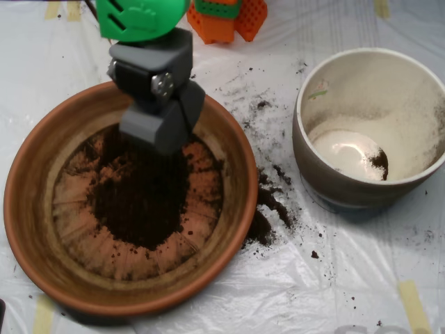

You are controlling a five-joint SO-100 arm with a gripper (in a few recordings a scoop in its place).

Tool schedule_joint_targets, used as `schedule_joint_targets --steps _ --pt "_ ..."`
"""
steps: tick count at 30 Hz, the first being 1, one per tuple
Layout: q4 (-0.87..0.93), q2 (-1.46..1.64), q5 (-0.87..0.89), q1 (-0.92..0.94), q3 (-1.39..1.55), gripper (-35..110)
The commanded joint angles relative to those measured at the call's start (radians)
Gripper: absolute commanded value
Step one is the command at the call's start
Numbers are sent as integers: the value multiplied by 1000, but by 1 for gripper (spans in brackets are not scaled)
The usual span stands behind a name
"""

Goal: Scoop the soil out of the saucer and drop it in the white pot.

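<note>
Soil [142, 198] sat heaped in the saucer's [31, 209] middle; the grey scoop [161, 129] hung at its upper edge, shells pressed together. A small clump lay in the white pot [313, 156].

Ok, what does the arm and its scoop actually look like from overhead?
The grey clamshell scoop is matte, blocky moulded plastic, its grey housing carrying a shiny silver screw head. Above it sits a bright green rounded plastic part with slots; beside that, orange plastic pieces.
</note>
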Motion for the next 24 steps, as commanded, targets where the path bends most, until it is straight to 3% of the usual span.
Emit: schedule_joint_targets --steps 1,11,24 --pt "17 176 -2 -72 -66 -1" --pt "35 219 -91 -374 -146 -1" --pt "84 118 -74 -701 -281 -1"
